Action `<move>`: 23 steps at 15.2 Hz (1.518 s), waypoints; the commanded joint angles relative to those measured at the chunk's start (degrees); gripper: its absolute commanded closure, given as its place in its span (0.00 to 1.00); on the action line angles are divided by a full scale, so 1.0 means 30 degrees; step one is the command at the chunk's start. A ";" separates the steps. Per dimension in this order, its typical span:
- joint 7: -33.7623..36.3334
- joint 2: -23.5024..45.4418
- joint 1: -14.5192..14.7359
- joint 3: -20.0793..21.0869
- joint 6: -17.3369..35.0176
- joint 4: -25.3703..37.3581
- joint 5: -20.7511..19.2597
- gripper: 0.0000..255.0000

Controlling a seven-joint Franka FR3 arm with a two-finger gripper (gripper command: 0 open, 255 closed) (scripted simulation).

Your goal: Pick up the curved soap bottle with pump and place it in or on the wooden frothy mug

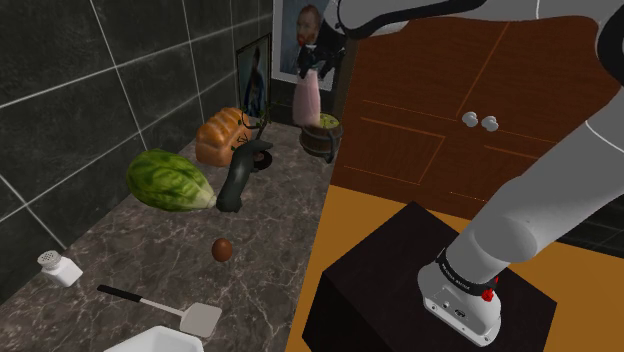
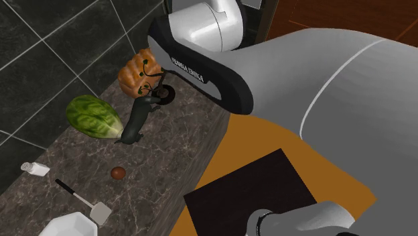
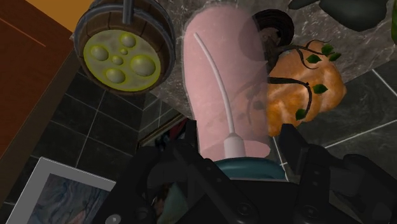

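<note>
tool point(image 3: 236, 149) clamped on pink translucent curved soap bottle point(image 3: 222, 70), white tube inside, teal collar, beside mug point(image 3: 124, 48).

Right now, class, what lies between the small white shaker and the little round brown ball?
Only bare dark marbled countertop separates shaker and ball, in the shoulder and second exterior views.

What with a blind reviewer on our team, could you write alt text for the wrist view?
A pink bottle is clasped between the black fingers, its teal pump end nearest the camera. Beside it sits a wooden mug of yellow froth; on its other side, an orange loaf draped with a leafy vine.
</note>
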 commanded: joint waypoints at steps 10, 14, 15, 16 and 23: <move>-0.5045 0.1363 -0.1564 -0.2601 -0.2435 0.3679 0.1889 1.00; -0.6390 0.2104 -0.2073 -0.3245 -0.2973 0.4845 0.2474 1.00; -0.6419 0.2097 -0.2071 -0.3242 -0.2716 0.4579 0.2490 1.00; -0.6450 0.2099 -0.2068 -0.3240 -0.2463 0.4327 0.2510 1.00; -0.6685 0.2215 -0.2049 -0.3227 -0.0699 0.2670 0.2678 1.00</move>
